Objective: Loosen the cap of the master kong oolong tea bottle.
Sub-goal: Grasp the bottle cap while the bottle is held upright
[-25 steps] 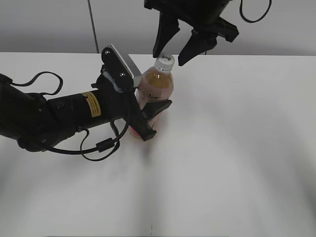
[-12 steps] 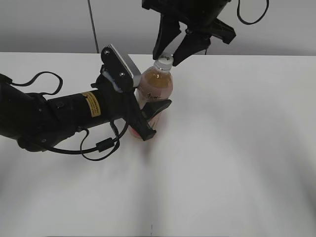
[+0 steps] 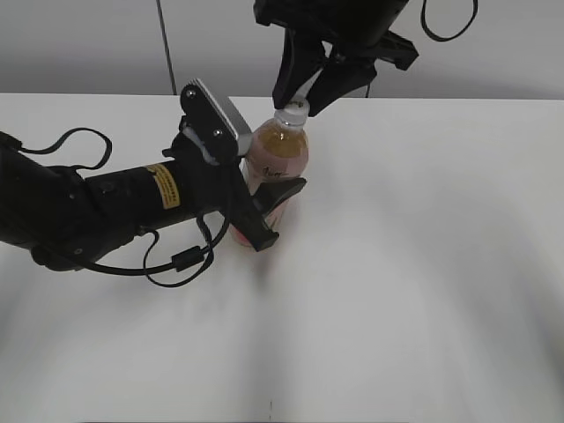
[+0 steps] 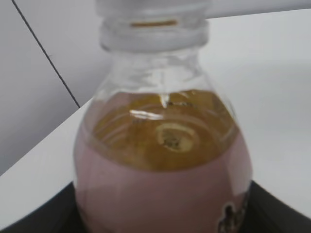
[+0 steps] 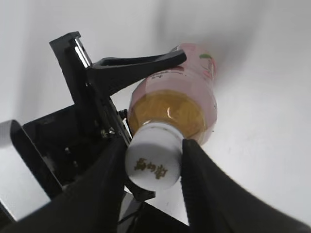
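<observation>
Fingers of the right gripper [image 3: 304, 95] closed in over the last second, from spread wide above the bottle to pressed against both sides of the cap [image 5: 153, 162]. Reads as the grasp just completed, with the twist itself just begun; next move probably more rotation about the neck. Left gripper [image 3: 269, 210] clamped on the master kong oolong tea bottle [image 3: 275, 167] at label height, unchanged across the same second, holding the body upright against the coming torque. Bottle standing on the white counter [image 3: 423, 264], left of centre and toward the back, close to the grey wall [image 3: 88, 44].

Right wrist view shows the contact: dark fingers [image 5: 99, 194] flanking the white cap, small dark logo on top visible between them, amber tea and pink label below, and one black finger of the left gripper [image 5: 133, 68] lying along the label. Exterior view shows that contact too, with the fingers plainly at the cap. Left wrist view gives only a blurred close-up of the bottle's shoulder [image 4: 163, 160], tea level below the neck ring; own fingers barely seen as dark edges at the bottom corners, right gripper out of frame.

Risk, as a judgement: slipping on the smooth cap, or the bottle turning inside the lower grasp.
</observation>
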Tool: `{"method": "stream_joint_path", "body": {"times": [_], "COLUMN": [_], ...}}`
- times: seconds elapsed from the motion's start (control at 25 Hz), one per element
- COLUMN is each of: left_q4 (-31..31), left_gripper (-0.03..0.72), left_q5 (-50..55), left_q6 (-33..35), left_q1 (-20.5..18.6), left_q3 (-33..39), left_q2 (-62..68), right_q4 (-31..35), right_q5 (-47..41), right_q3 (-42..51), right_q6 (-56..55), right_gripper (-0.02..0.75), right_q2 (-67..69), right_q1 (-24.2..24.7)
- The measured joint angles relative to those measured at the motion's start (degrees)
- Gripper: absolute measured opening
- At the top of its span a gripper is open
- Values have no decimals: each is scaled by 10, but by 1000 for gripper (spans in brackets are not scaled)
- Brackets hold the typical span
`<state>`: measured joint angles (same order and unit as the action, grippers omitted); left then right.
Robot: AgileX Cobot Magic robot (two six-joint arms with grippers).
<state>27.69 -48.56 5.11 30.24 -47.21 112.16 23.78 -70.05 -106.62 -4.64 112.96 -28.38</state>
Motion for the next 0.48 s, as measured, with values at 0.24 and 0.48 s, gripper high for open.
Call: {"method": "stream_joint_path", "body": {"times": [0.24, 0.48], "left_q4": [1, 2], "left_gripper": [437, 437], "left_q5": [0, 1], "left_q6": [0, 0], "left_q1": [0, 0], "left_q3": [0, 0], "left_q2": [0, 0], "right_q4": [-5, -28], "right_q5": [0, 0], "right_q3": [0, -1], "right_q6": [116, 249], "right_gripper": [272, 272], "right_q2": [0, 0], "right_q1": [0, -2]}}
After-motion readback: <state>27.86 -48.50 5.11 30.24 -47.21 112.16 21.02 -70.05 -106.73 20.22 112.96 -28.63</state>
